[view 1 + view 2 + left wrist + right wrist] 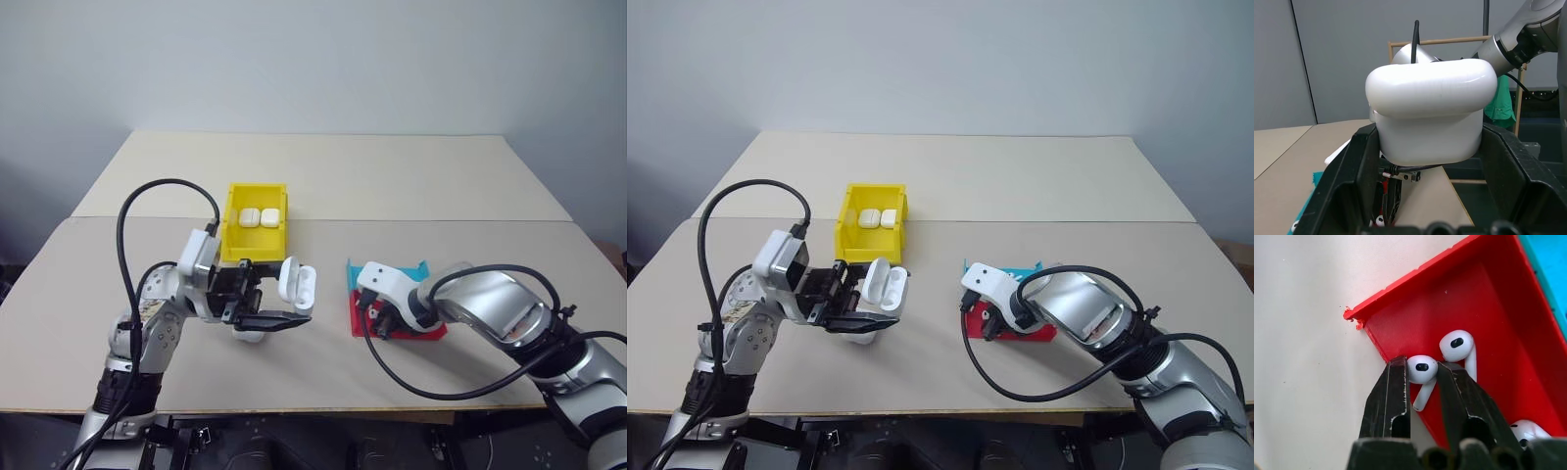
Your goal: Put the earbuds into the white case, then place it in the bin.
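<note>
right end effector [1422,374] pinches an earbud [1421,367]; left end effector [263,305] grips the white case [295,284]

The earbuds [1421,368] are glossy white with small black ovals, lying against the bright red compartment [1488,308] of a tray whose other half is cyan [1552,269]. The case [295,284] is plain white, the bin [235,240] bright yellow, the table [323,176] pale beige, and the gripper fingers [1393,401] are black.

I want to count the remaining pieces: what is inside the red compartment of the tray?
In the red compartment, the right gripper is shut on one earbud. A second earbud lies beside it, and a third peeks out behind the gripper, partly covered.
</note>
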You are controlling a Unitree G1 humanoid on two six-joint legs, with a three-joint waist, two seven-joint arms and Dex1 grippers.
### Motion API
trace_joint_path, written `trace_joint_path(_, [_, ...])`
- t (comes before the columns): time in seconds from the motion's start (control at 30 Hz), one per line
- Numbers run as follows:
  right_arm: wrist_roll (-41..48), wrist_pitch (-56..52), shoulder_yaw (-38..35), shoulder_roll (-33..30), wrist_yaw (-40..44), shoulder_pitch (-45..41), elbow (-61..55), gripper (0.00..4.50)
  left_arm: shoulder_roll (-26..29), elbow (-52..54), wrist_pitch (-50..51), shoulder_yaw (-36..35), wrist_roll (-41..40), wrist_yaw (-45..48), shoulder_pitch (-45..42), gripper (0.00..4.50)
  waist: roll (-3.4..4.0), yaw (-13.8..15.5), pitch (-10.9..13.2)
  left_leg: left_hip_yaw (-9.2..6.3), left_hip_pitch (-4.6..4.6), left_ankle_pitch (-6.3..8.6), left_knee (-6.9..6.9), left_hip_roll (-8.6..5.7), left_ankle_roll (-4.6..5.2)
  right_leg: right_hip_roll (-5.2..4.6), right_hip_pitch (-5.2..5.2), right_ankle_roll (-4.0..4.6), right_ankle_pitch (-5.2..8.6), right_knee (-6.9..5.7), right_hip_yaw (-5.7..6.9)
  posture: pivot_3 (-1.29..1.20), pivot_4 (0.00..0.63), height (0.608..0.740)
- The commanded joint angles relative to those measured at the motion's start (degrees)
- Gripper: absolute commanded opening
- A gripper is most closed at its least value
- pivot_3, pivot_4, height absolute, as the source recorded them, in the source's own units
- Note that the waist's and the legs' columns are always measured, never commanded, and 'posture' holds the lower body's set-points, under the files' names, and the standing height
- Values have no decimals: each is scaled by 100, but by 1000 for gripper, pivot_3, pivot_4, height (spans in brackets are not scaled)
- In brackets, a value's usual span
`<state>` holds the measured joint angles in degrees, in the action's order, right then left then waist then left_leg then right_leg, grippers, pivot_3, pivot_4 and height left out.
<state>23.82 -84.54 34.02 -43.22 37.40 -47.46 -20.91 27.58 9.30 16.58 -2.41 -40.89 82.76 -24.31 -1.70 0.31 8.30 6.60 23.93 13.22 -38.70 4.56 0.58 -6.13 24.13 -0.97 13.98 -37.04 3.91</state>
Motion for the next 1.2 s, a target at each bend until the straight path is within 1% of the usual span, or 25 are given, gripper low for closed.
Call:
trace_joint_path(0.03, [61, -129, -29, 50, -11, 62, -99, 618, 64, 181, 29, -31, -151, -35, -21, 2769, 0, -2, 0, 0, 0, 0, 0, 0, 0, 0, 0, 0, 0, 0, 0, 0, 150, 740])
trace_joint_path(0.13, [193, -255, -207, 40, 58, 104, -186, 618, 77, 177, 67, -33, -174, -34, -51, 2769, 0, -5, 0, 0, 0, 0, 1, 1, 0, 1, 0, 0, 0, 0, 0, 0, 150, 740])
trace_joint_path(0.27, [647, -373, -692, -248, 484, 135, -470, 618, 85, 184, 189, -39, -258, -48, -104, 2769, 0, 0, 0, -1, 1, 0, 3, 0, 0, 1, 1, 0, 0, 3, 0, 0, 150, 740])
trace_joint_path(0.33, [998, -471, -1186, -373, 729, 210, -687, 618, 65, 173, 215, -42, -324, -66, -127, 2769, 0, 6, 0, -2, 6, 0, 2, 0, 1, 0, 4, 0, 0, 4, 1, 0, 150, 740])
trace_joint_path(0.4, [1335, -551, -1847, -323, 879, 384, -844, 618, 7, 159, 261, -49, -360, -213, -170, 2769, 0, 13, 0, -5, 8, 1, 2, 0, 1, 0, 4, 0, 0, 5, 1, 0, 150, 740])
trace_joint_path(0.47, [1709, -351, -2801, -168, 1003, 796, -1088, 618, -61, 113, 293, -45, -361, -336, -264, 2769, -1, 37, 0, -8, 8, 1, 2, 0, 1, 0, 3, 0, 0, 6, 4, 0, 150, 740])
trace_joint_path(0.53, [1941, 593, -3875, 172, 1084, 1458, -1418, 618, -87, 50, 294, -26, -349, -333, -359, 2769, -2, 52, 0, -9, 10, 1, 2, 0, 1, 0, 0, 0, 0, 9, 9, 0, 150, 740])
trace_joint_path(0.6, [2038, 1262, -4663, 639, 863, 1826, -1547, 618, -95, 1, 304, 3, -339, -296, -436, 2769, -1, 55, 0, -12, 14, 1, 2, -1, 1, 1, -5, -1, 0, 16, 16, 0, 150, 740])
trace_joint_path(0.67, [2187, 1825, -5279, 1137, 547, 1849, -1488, 618, -95, -15, 452, 77, -348, -339, -525, 2769, -1, 22, 0, -8, 13, 1, 1, -3, 1, -1, 0, -6, -3, 11, 8, 0, 150, 740])
trace_joint_path(0.77, [2687, 2176, -5929, 1873, -220, 1389, -1225, 618, -192, -24, 485, 178, -235, -547, -606, 2769, 2, 7, -2, -9, 2, 0, 3, -1, 0, 5, -5, -6, -4, 5, 6, 0, 150, 740])
trace_joint_path(0.87, [3105, 2459, -6030, 2339, -728, 1066, -1196, 618, -229, -61, 527, 225, -214, -599, -688, 2769, 3, -2, -2, -6, -1, -2, 13, 2, -4, 9, -1, -4, -5, 4, 3, 0, 150, 740])
trace_joint_path(0.93, [3438, 2639, -5916, 2591, -869, 999, -1273, 618, -239, -103, 579, 259, -211, -650, -769, 2769, 3, 1, -1, -4, 0, -3, 18, 2, -5, 9, 1, -4, -5, 7, 2, 0, 150, 740])
trace_joint_path(0.97, [3460, 2735, -5741, 2645, -880, 1021, -1383, 618, -243, -128, 585, 268, -205, -659, -803, 2769, 3, 2, -1, -3, 1, -3, 19, 2, -5, 9, 1, -3, -5, 8, 1, 0, 150, 740])
trace_joint_path(1.1, [3179, 3112, -4996, 2511, -684, 1267, -1709, 618, -271, -239, 563, 269, -176, -669, -932, 2769, 4, 3, -1, -2, 2, -3, 17, -1, -5, 6, -1, -4, -5, 9, 0, 0, 150, 740])
trace_joint_path(1.2, [3000, 3424, -4688, 2402, -641, 1503, -1785, 618, -275, -310, 530, 246, -177, -668, -1003, 2769, 4, 7, -1, -3, 2, -3, 17, -2, -5, 6, -1, -4, -5, 8, 2, 0, 150, 740])
